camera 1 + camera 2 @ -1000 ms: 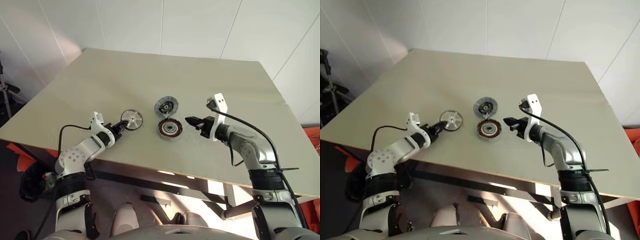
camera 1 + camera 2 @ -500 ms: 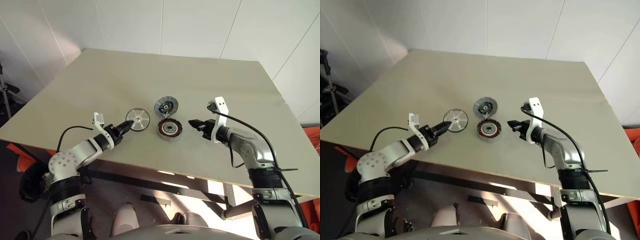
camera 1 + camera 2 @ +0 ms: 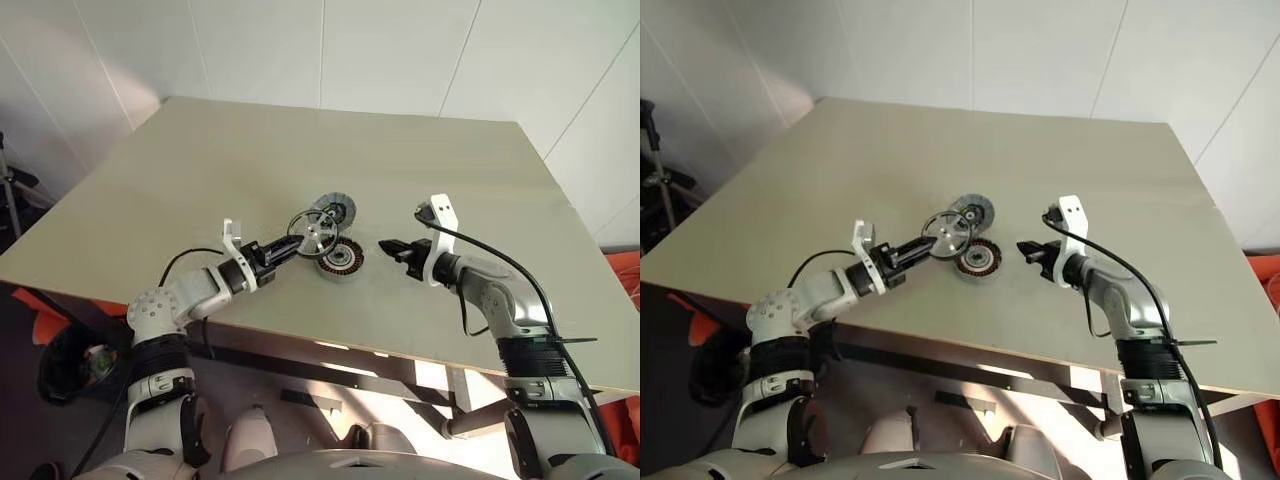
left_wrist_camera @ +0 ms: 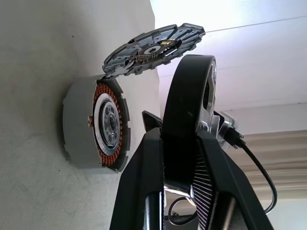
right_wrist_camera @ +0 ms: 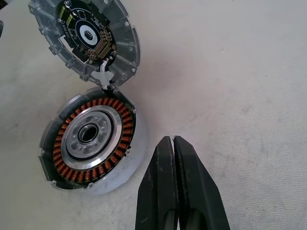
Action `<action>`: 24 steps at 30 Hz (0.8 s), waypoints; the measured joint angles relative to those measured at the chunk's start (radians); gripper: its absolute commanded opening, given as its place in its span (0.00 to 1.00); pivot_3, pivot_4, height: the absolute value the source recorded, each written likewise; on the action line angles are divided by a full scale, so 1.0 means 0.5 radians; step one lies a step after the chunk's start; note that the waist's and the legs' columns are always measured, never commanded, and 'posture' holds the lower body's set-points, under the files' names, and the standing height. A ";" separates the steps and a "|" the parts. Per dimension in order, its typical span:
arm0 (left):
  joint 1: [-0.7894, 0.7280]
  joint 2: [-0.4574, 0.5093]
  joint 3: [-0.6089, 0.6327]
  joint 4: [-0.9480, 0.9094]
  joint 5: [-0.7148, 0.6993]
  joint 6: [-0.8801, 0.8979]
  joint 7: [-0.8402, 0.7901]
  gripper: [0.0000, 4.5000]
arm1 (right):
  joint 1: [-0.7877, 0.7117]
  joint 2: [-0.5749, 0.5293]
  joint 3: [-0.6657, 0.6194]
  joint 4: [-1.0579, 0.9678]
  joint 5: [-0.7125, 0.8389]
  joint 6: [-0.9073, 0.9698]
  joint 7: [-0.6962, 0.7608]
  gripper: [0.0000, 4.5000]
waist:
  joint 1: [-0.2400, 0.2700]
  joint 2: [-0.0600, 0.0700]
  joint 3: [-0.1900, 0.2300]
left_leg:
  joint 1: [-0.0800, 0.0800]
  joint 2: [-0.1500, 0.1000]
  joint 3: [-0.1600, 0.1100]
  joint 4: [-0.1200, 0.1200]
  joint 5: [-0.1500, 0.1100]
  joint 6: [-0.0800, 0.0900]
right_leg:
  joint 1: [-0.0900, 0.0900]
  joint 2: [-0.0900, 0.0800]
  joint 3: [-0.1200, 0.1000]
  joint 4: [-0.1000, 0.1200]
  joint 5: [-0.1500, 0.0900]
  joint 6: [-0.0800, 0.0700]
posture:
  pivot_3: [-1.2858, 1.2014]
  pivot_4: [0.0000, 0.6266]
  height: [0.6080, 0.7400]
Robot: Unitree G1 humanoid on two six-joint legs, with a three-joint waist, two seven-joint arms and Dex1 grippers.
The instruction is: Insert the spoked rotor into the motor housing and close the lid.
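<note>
A: While the right gripper waits with its jaws pressed together just beside the housing, what differs from a second ago?

B: The left gripper, clamped on the rim of the rotor, has swung toward the housing. Earlier the rotor hung well to the left of it; now it hangs above the table, over the left edge of the housing and in front of the lid.

A: Meaning for the task?

B: Judged from the frames, transport is nearly done; alignment and lowering remain. The lid lies open, touching the far side of the housing, so closing has not begun.

A: Which way does the rotor face?

B: It lies roughly flat, not on edge. In the left wrist view its dark rim runs edge-on between the two fingers, so its axle points roughly up and down. The housing's axis points up, copper ring exposed.

A: Consequence?

B: The rotor probably needs centring and lowering before its hub can meet the silvery centre
</note>
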 measured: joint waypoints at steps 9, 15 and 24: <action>-0.186 -0.070 0.033 0.400 0.028 -0.120 0.028 0.10 | 0.024 0.011 -0.002 -0.061 0.003 0.006 -0.010 0.00 | 0.006 0.000 0.000 | -0.001 -0.001 -0.001 -0.001 0.000 0.000 | 0.001 0.000 0.000 -0.002 0.001 0.002 | 0.52 0.00 1.00; -0.226 -0.092 0.024 0.508 0.075 -0.100 0.018 0.10 | 0.062 0.011 -0.015 -0.155 0.022 0.013 -0.045 0.00 | 0.009 0.000 0.000 | 0.000 -0.001 -0.001 -0.002 0.000 0.000 | 0.001 -0.001 0.000 -0.002 0.001 0.002 | 0.52 0.00 1.00; -0.280 -0.118 0.030 0.645 0.158 -0.102 0.001 0.10 | 0.113 0.011 -0.035 -0.248 0.037 0.052 -0.087 0.00 | 0.017 0.000 0.000 | 0.001 -0.002 -0.001 -0.001 0.000 0.000 | 0.002 -0.001 0.000 -0.002 0.001 0.002 | 0.52 0.00 1.00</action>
